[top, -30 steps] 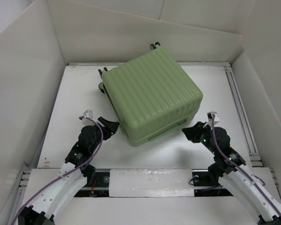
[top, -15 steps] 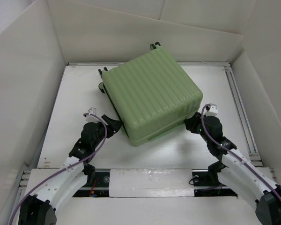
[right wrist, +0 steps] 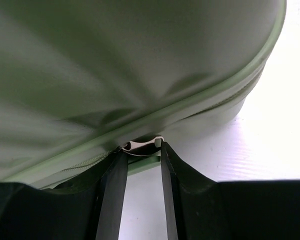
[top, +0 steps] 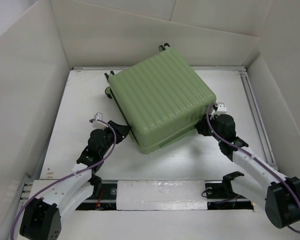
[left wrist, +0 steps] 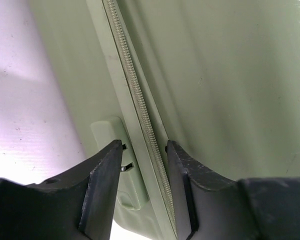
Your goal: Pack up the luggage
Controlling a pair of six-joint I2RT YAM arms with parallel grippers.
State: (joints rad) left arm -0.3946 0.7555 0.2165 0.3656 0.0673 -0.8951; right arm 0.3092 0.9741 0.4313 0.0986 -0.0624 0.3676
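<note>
The luggage (top: 160, 97) is a pale green ribbed suitcase lying closed and askew in the middle of the table. My left gripper (top: 122, 132) sits against its near-left side. In the left wrist view the left gripper (left wrist: 144, 150) stands open, its jaws straddling the zipper seam (left wrist: 135, 90) of the luggage (left wrist: 230, 75) with small gaps on both sides. My right gripper (top: 204, 125) is at the near-right side. In the right wrist view the right gripper (right wrist: 140, 150) is open under the shell of the luggage (right wrist: 115, 60), and a silvery zipper pull (right wrist: 140, 145) lies across its fingertips.
White cardboard walls (top: 25, 100) box in the table (top: 80, 110) on the left, back and right. A metal rail (top: 255, 115) runs along the right side. The suitcase's small black wheels (top: 109, 77) point to the back left. Both arm bases stand along the near edge.
Both grippers have moved in from a short way off to the suitcase's near sides. The right arm reached farthest forward. The left jaws have narrowed around the seam.
</note>
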